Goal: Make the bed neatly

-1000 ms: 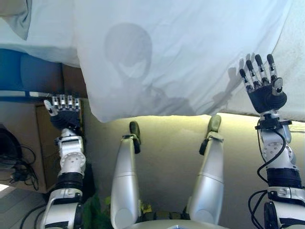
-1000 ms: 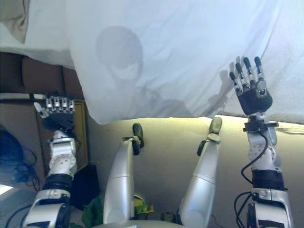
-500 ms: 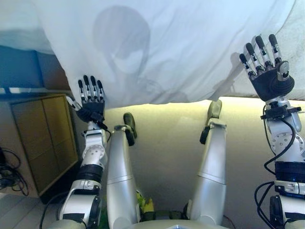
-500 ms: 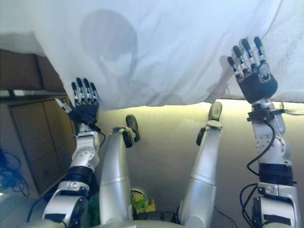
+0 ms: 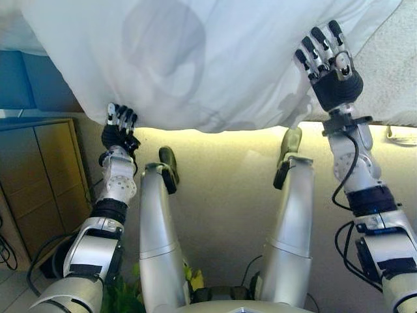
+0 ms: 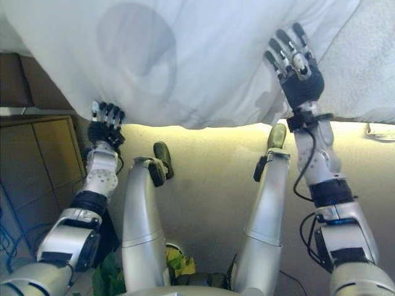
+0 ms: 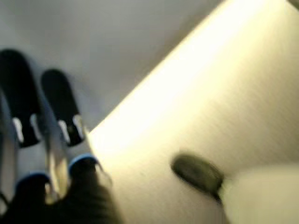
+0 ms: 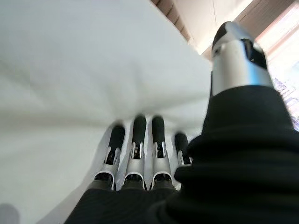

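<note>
A white sheet [image 5: 215, 59] hangs over the bed's near edge, its hem running across the view above the floor. My left hand [image 5: 119, 127] is at the hem's left end, fingers straight with their tips touching the cloth's edge; the left wrist view shows the dark fingertips [image 7: 58, 107] against the grey underside of the sheet. My right hand [image 5: 328, 68] lies flat on the sheet near its right side, open with fingers spread. In the right wrist view its fingers [image 8: 138, 140] press into the white cloth [image 8: 70, 70].
A wooden cabinet [image 5: 39, 176] stands at the left, with something blue [image 5: 19, 81] above it. A textured white cover [image 5: 397, 72] lies on the bed right of the sheet. Beige floor [image 5: 221, 195] stretches below the hem.
My left hand has moved down from beside the cabinet to the sheet's hem. My right hand has moved down and leftward onto the sheet. The view has shifted too.
</note>
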Robot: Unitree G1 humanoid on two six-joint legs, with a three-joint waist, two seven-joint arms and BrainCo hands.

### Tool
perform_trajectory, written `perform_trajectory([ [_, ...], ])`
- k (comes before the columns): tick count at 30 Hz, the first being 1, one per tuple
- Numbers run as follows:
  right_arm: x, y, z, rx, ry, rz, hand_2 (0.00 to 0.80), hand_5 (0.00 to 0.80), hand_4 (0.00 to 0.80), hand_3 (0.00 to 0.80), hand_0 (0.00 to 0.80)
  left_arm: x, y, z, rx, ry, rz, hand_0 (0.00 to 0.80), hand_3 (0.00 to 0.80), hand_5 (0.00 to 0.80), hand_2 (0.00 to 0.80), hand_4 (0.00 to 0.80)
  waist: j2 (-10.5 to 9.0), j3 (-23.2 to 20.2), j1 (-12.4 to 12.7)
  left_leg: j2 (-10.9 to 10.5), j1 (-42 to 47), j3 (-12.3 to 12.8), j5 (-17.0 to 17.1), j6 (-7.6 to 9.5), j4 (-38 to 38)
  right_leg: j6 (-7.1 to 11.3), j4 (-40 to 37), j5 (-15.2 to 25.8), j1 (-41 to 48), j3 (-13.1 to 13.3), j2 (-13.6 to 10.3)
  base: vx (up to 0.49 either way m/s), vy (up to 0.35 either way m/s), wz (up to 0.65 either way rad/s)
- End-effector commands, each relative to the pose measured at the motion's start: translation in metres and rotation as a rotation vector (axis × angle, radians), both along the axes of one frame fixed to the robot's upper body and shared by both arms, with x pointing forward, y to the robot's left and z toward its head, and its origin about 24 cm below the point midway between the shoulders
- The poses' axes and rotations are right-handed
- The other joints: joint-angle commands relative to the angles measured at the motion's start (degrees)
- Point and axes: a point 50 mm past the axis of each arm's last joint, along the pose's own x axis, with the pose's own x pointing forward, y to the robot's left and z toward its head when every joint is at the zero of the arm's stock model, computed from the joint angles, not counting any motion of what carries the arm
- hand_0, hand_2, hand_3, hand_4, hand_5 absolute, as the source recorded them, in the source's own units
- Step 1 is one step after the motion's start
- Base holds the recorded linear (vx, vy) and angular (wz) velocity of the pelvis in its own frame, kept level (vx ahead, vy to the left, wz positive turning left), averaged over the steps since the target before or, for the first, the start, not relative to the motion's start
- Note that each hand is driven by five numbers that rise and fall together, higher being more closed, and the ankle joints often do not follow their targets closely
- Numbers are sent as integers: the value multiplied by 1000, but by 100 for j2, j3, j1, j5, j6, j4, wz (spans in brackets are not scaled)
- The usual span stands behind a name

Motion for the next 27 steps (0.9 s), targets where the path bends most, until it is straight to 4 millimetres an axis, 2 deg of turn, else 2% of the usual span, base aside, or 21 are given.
perform_trajectory([
  [1, 3, 7, 22, -30, -104, -44, 0, 0, 0, 0, 0, 2, 0, -12, 111, 152, 44, 0, 0, 0, 0, 0, 389, -24, 35, -193, -226, 551, 949, 259, -450, -941, 305, -7, 178, -342, -67, -10, 83, 9],
  [5, 7, 18, 27, -56, -112, -56, 0, 0, 0, 0, 0, -2, 4, -27, 178, 296, 82, 0, 0, 0, 0, 0, 498, -24, 17, -169, -41, 627, 1039, 227, -650, -932, 202, 21, 248, -306, -96, -15, 76, 6],
  [10, 8, 28, 25, -83, -114, -59, 0, 0, 0, 0, 0, -21, 23, -56, 166, 475, 152, 0, 0, 0, 0, 0, 624, -25, -7, -134, 397, 715, 1150, 168, -1018, -919, -13, 44, 508, -283, -149, -3, 73, -2],
  [17, 3, 41, -2, -122, -76, -77, 0, 0, 0, 0, 0, -75, 21, -124, 83, 723, 210, 0, 0, 0, 0, 0, 742, -96, -25, -101, 1533, 769, 1307, 70, -1796, -881, -527, 25, 1353, -324, -287, 33, 66, -5],
  [18, 2, 41, -4, -124, -73, -77, 0, 0, 0, 0, 0, -77, 21, -126, 80, 729, 210, 0, 0, 0, 0, 0, 745, -95, -29, -102, 1589, 771, 1316, 69, -1832, -882, -550, 25, 1398, -330, -293, 65, 51, -12],
  [21, -1, 40, -19, -127, -32, -82, 0, 0, 0, 0, 0, -100, 21, -147, 39, 800, 231, 0, 0, 0, 0, 0, 782, -179, -33, -86, 2184, 793, 1375, 45, -2216, -885, -793, -19, 1861, -389, -393, 86, 33, -10],
  [27, -11, 40, -53, -128, 54, -101, 0, 0, 0, 0, 0, -135, 20, -172, -36, 838, 268, 0, 0, 0, 0, 0, 847, -481, 25, -138, 3504, 902, 1572, 35, -3242, -787, -1590, 55, 2995, -721, -623, 108, -12, -4],
])
